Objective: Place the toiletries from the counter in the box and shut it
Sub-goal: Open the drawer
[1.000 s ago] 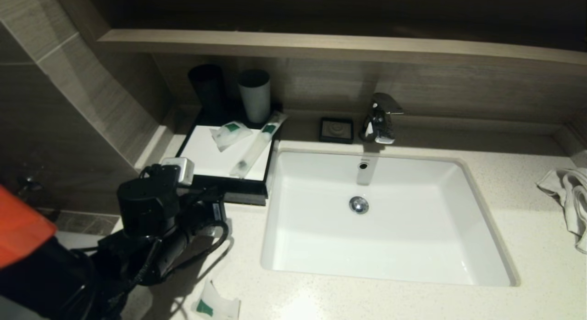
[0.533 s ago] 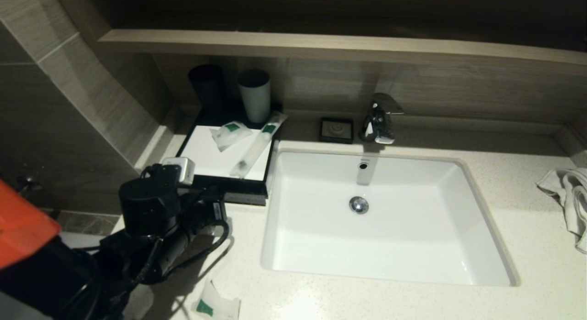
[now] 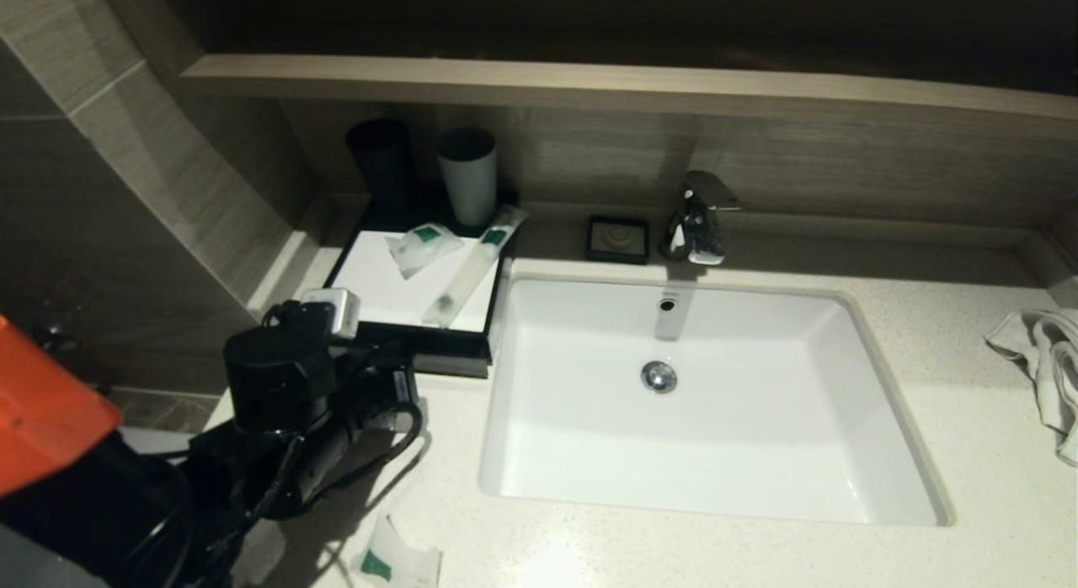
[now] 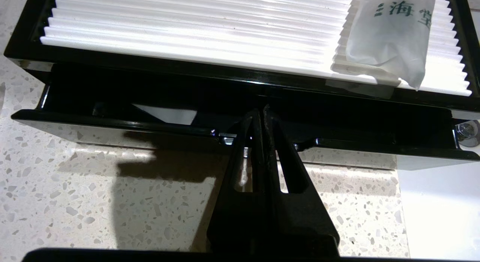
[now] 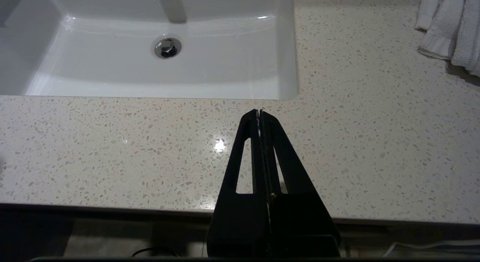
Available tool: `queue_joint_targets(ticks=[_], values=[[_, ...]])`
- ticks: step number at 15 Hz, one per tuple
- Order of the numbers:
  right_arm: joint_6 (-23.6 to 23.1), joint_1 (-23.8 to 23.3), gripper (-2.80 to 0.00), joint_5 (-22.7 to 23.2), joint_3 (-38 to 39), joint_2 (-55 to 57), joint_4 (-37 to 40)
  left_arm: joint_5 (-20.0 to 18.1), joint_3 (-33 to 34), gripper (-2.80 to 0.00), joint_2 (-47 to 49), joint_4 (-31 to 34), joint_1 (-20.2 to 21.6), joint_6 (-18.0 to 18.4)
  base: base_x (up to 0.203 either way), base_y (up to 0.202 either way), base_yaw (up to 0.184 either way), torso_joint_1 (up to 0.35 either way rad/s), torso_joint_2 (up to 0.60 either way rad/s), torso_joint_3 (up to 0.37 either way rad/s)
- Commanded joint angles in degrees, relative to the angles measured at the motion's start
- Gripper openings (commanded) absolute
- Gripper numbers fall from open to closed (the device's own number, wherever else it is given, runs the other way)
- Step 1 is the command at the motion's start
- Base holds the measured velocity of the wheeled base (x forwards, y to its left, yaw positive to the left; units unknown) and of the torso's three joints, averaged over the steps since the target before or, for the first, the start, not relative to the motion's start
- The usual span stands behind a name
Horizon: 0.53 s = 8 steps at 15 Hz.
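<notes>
The box [image 3: 379, 289], black with a white ribbed top panel [image 4: 187, 29], stands at the counter's [image 3: 926, 386] back left. Its drawer [image 4: 112, 128] is pulled out a little, and a pale scrap shows inside. On the top panel lie a squarish sachet [image 3: 424, 244] and a long slim packet [image 3: 472, 268], whose far end overhangs the panel. A second sachet [image 3: 396, 561] lies on the counter near the front edge. My left gripper [image 4: 261, 112] is shut, its tips at the notch in the drawer front. My right gripper [image 5: 259, 112] hangs shut and empty over the counter's front edge.
The white sink [image 3: 573, 453] fills the middle, with the faucet [image 3: 695, 217] and a small black soap dish [image 3: 619, 238] behind it. A black cup [image 3: 383, 163] and a grey cup [image 3: 467, 175] stand behind the box. A white towel [image 3: 1048, 360] lies at the far right.
My left arm has barely moved. The packets and the box have not visibly moved.
</notes>
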<state>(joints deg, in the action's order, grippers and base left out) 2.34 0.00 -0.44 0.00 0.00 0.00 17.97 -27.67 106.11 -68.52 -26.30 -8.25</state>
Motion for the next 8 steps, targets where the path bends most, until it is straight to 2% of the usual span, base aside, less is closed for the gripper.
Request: queue_joint_targets(ticks=[1,8], values=[[0.0,0.0,-2.80,0.0,0.0,0.1,0.0,0.0,-0.1,-2.80,0.6,-0.2,0.2,-0.1,0.000,0.000,0.000,0.000,0.00,0.000],[0.0,0.0,-2.80,0.0,0.0,0.1,0.0,0.1,-0.6,-2.80,1.0,-0.2,0.2,-0.1,0.000,0.000,0.000,0.000,0.00,0.000]])
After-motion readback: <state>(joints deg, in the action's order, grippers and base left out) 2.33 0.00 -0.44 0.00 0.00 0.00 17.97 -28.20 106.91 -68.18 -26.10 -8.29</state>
